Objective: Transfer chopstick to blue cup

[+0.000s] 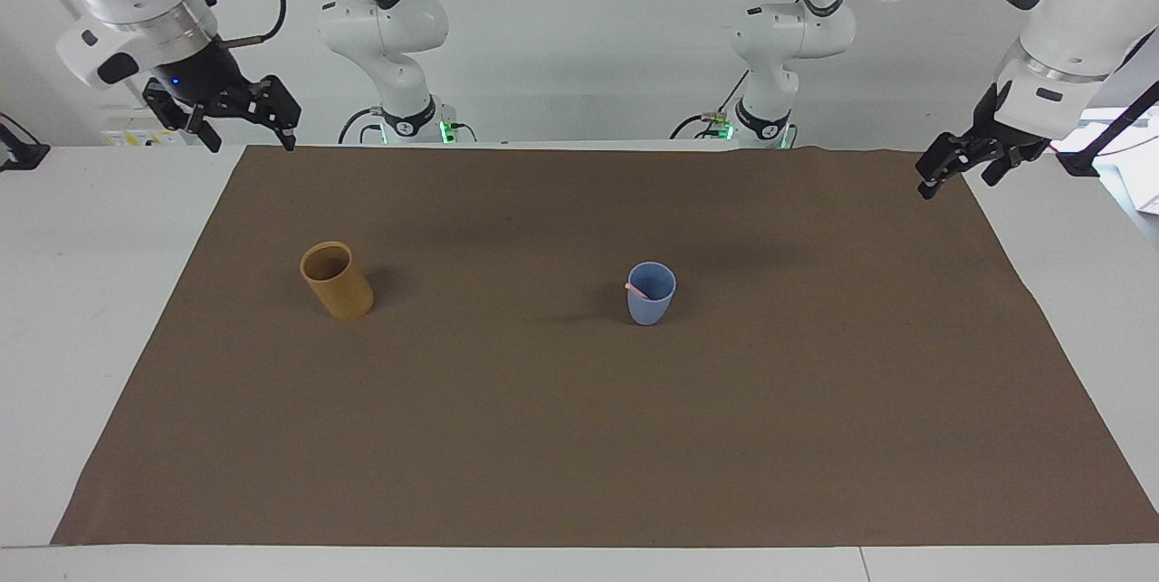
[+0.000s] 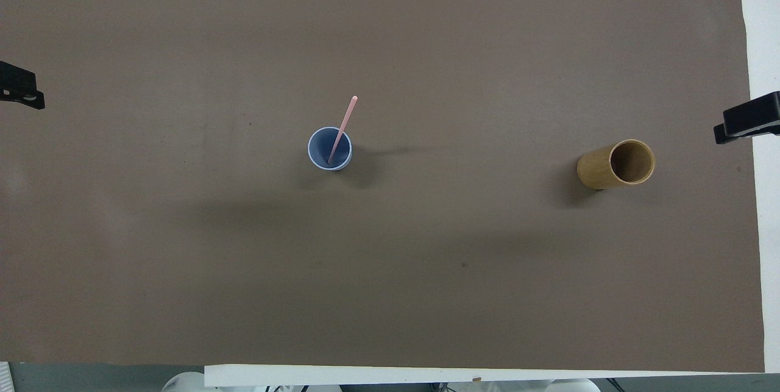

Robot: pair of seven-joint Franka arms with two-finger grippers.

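One chopstick [image 2: 342, 130] leans in the blue cup [image 1: 651, 301].
Both grippers hang open and empty: left gripper [image 1: 962, 167], right gripper [image 1: 243, 121].

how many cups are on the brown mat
2. The blue cup stands near the mat's middle with one pink chopstick in it; the tan cup stands toward the right arm's end. Nothing on the mat could hide another.

1 chopstick [image 2: 342, 130] is standing tilted in the cup [image 1: 651, 294] mid-mat [image 1: 579, 437]. The cylindrical cup [image 1: 337, 280] is standing well apart, toward the right arm's end of the table [image 1: 81, 292].
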